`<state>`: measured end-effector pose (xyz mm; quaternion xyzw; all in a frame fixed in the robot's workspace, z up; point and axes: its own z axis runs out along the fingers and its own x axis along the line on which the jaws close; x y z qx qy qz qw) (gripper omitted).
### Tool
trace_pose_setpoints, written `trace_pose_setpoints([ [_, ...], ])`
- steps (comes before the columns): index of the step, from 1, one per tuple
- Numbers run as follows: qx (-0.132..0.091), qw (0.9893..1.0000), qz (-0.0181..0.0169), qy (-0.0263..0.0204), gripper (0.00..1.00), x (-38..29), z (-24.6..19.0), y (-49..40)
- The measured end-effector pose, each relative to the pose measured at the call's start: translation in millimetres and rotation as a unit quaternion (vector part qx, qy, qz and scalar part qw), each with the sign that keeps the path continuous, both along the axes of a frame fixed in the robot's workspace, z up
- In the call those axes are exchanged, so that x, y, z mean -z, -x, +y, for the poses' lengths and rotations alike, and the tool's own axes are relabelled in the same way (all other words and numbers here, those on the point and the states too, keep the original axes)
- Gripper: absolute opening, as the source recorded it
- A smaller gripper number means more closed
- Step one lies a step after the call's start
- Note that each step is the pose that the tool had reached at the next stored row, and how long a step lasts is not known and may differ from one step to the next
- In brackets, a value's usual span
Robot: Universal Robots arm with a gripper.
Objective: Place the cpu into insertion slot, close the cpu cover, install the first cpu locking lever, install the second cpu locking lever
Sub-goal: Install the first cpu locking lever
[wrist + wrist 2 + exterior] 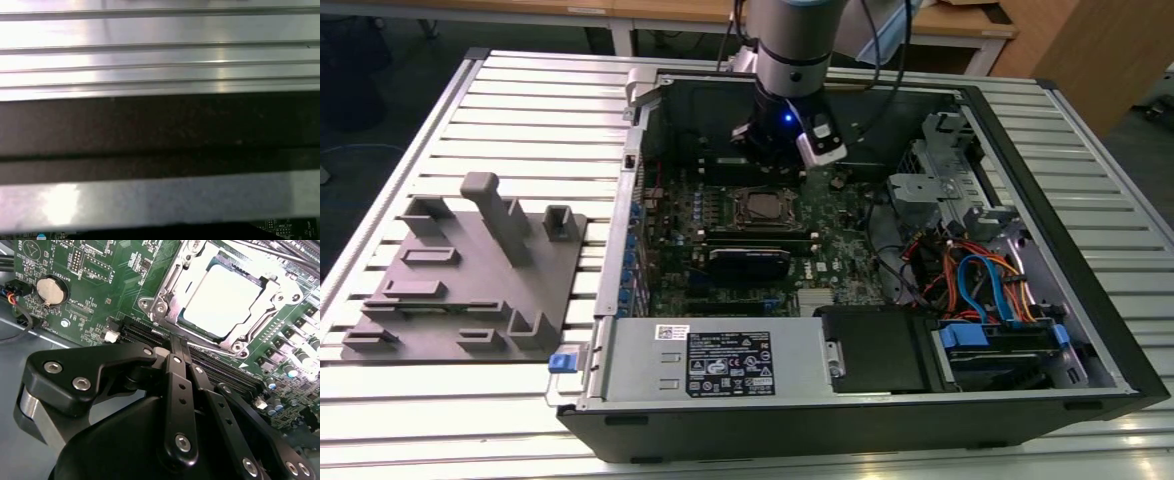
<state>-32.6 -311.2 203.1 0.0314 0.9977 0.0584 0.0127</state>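
Observation:
In the second wrist view the cpu (pixel 222 300) lies flat in the insertion slot (pixel 150 304), its silvery top showing through the window of the cpu cover (pixel 172 282), which lies down around it. My gripper (pixel 179 340) is shut, its black fingers (pixel 175 375) pressed together with nothing between them. Their tips hang just off the socket's edge, over the long black memory slots (pixel 145 332). The exterior view has the arm (pixel 787 90) reaching down into the open computer case, just behind the socket (pixel 761 207).
The case (pixel 1067 250) lies open on a slatted metal table (pixel 520 110), with cables and drive bays at the exterior view's right. A grey fixture plate (pixel 467 270) stands at that view's left. A coin battery (pixel 50 290) sits on the motherboard.

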Motion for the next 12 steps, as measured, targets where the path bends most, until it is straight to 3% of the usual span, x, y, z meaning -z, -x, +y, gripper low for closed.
trace_pose_setpoints([
  [12, 0.003, 1.0, 0.0012, 0.0, 0.1, 4.0, 0.0, -0.2],
])
